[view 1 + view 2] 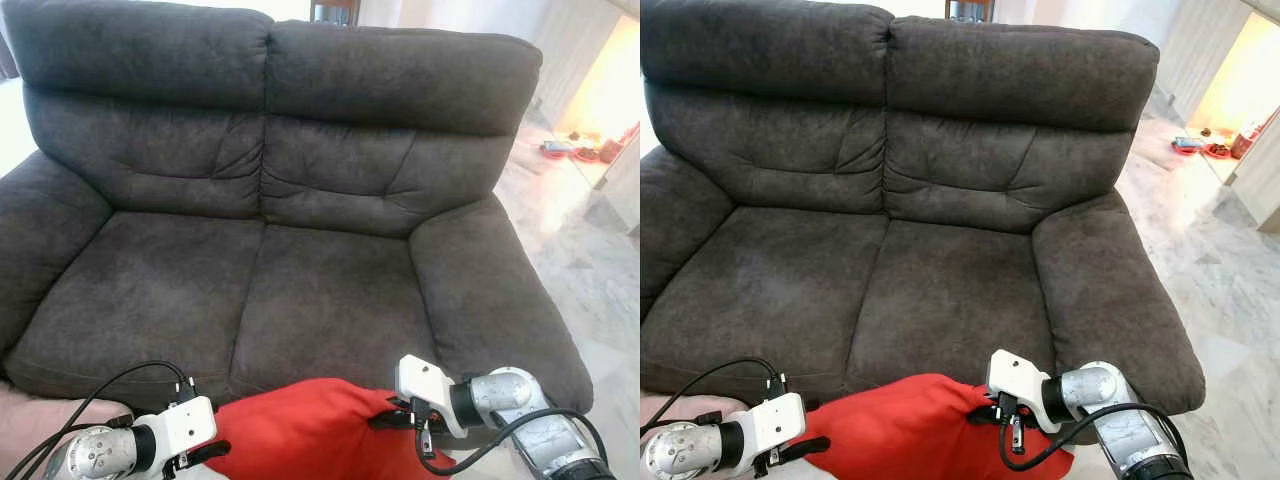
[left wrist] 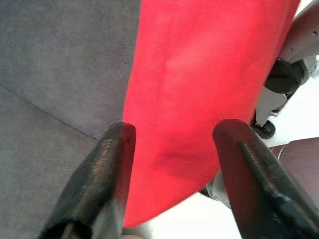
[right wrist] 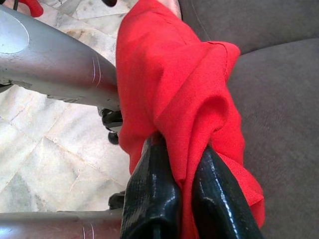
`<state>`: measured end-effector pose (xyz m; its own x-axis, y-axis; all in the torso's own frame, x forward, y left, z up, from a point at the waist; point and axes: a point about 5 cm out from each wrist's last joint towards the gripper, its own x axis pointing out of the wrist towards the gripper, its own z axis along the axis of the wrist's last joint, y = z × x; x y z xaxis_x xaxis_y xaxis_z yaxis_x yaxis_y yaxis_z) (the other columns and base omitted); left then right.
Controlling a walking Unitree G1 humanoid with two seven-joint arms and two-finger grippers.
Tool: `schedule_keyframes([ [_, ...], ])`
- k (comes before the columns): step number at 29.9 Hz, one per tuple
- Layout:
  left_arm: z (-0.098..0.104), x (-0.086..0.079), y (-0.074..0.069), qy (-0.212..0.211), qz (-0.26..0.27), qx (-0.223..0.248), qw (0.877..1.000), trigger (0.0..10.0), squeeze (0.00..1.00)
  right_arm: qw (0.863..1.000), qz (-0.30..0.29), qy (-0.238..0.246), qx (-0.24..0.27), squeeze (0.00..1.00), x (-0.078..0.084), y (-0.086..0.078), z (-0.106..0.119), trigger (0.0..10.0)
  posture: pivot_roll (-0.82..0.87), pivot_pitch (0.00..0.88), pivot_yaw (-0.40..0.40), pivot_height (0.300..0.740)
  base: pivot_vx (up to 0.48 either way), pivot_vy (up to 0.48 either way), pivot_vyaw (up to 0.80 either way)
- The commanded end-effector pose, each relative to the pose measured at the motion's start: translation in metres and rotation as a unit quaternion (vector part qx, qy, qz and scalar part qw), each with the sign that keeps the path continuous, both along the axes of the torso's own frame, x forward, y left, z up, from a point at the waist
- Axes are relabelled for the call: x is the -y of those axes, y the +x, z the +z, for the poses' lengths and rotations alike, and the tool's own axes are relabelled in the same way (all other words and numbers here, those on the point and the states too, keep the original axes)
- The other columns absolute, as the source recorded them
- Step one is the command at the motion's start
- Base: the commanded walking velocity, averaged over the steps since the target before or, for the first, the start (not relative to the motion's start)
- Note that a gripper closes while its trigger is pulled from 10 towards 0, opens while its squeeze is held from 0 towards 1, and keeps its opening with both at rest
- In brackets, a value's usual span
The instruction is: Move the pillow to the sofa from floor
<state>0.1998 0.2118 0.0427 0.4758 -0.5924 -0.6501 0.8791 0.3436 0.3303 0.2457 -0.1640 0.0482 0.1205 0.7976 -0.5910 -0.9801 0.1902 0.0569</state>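
One tool carries the soft red fabric pillow at the front edge of the dark grey suede two-seat sofa: the right tool pinches a fold of it, and the left tool straddles its other end, fingers wide. The carry looks nearly done; next, I judge, comes lifting it forward over the seat cushions and letting go.

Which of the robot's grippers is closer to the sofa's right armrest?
The right. The right gripper, pinching the red pillow, sits just in front of the right armrest. The left gripper is at the pillow's other end, before the left seat cushion.
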Motion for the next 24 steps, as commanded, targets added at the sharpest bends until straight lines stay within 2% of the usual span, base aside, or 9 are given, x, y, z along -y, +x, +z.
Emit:
schedule_keyframes([
  [1, 0.001, -0.001, 0.001, 0.000, -0.003, -0.002, 1.000, 10.0, 1.00, 0.999, 0.012, 0.027, 0.038, 0.00, -0.005, 0.008, 0.020, 10.0, 0.19, 0.045, -0.104, 0.740, 0.000, 0.000, 0.00],
  [12, -0.001, 0.001, -0.001, 0.007, -0.027, -0.008, 1.000, 10.0, 1.00, 0.999, 0.014, 0.023, 0.044, 0.00, -0.005, 0.009, 0.024, 10.0, 0.19, 0.047, -0.105, 0.740, 0.000, 0.000, 0.00],
  [20, -0.013, -0.003, -0.004, 0.029, -0.030, -0.006, 0.999, 10.0, 1.00, 0.998, 0.018, 0.024, 0.058, 0.00, -0.005, 0.012, 0.032, 10.0, 0.19, 0.034, -0.101, 0.740, 0.000, 0.000, 0.00],
  [21, -0.015, -0.003, -0.005, 0.028, -0.029, -0.012, 0.999, 10.0, 0.00, 0.998, 0.020, 0.023, 0.060, 0.00, -0.005, 0.012, 0.034, 10.0, 0.19, 0.032, -0.101, 0.740, 0.000, 0.000, 0.00],
  [24, -0.021, -0.004, -0.009, 0.037, -0.033, -0.024, 0.998, 10.0, 0.00, 0.997, 0.025, 0.021, 0.065, 0.00, -0.005, 0.012, 0.035, 10.0, 0.19, 0.031, -0.102, 0.740, 0.000, 0.000, 0.00],
])
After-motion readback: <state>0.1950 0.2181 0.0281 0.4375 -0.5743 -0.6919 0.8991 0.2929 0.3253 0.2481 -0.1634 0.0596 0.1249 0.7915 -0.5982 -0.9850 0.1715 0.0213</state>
